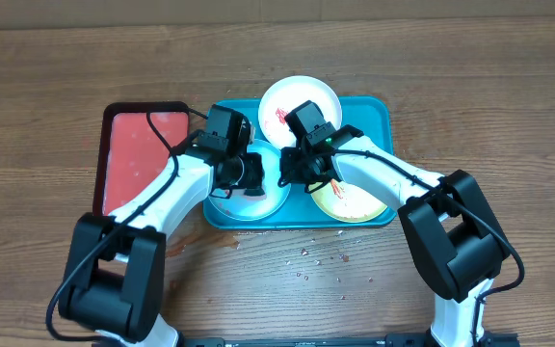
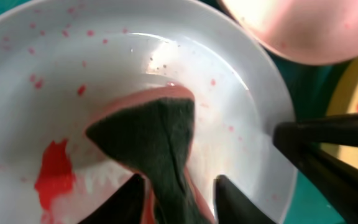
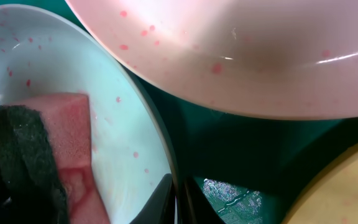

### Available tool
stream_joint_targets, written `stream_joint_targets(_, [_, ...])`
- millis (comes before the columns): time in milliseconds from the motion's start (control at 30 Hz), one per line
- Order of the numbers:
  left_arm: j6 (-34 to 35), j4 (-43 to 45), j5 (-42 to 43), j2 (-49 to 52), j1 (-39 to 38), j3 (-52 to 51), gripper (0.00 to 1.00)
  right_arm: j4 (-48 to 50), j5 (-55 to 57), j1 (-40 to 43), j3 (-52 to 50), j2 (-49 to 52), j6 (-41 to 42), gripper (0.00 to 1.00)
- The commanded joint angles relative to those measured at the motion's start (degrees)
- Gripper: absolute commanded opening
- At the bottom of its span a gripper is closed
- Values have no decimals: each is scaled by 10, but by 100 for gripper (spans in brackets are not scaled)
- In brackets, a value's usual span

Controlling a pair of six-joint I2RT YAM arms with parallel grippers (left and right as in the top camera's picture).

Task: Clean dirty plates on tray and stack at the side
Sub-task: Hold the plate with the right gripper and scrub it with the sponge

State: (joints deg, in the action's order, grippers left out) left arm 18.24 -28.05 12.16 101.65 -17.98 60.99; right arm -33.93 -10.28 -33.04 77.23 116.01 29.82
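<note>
- Centre of the table (image 1: 46,87), nearer the far edge than the near one, holds the teal tray (image 1: 379,111), and all three plates lie on it.
- The white plate (image 1: 300,101) sits at the tray's far rim and reaches past it toward the far edge. It carries red flecks and a red smear.
- The light blue plate (image 1: 256,205) lies in the tray's near left part.
- The yellow-green plate (image 1: 355,204) lies in the tray's near right part, partly hidden by the right arm.
- The left gripper (image 2: 179,186) is closing on a sponge (image 2: 151,137), pink with a dark green scouring face, which presses on the light blue plate's inner surface.
- A red sauce smear (image 2: 55,174) lies just beside the sponge, and small red specks dot the plate.
- The right gripper (image 3: 178,196) pinches the light blue plate's right rim, with one finger inside it and one outside.
- The red tray (image 1: 143,145), dark-rimmed, lies just beside the teal tray, toward the left edge.
- Crumbs (image 1: 306,253) are scattered on the wood between the teal tray and the near edge.
</note>
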Motion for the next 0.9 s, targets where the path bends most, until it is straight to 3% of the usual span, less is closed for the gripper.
stream_joint_targets(0, [12, 9, -10, 23, -1, -8, 33, 2, 2, -2, -1, 1, 2, 7])
stream_joint_targets(67, [13, 9, -11, 30, 0, -8, 31, 2, 2, -2, -1, 1, 2, 7])
stream_joint_targets(200, [13, 3, -62, 30, 0, -8, 4, 2, 2, -2, -1, 1, 2, 7])
stream_joint_targets(600, [12, -56, -277, 27, 0, -2, 4, 2, 4, -2, -1, 1, 2, 7])
stream_joint_targets(867, [12, -113, -282, 22, 0, 96, 4, 2, 4, -2, -1, 1, 2, 7])
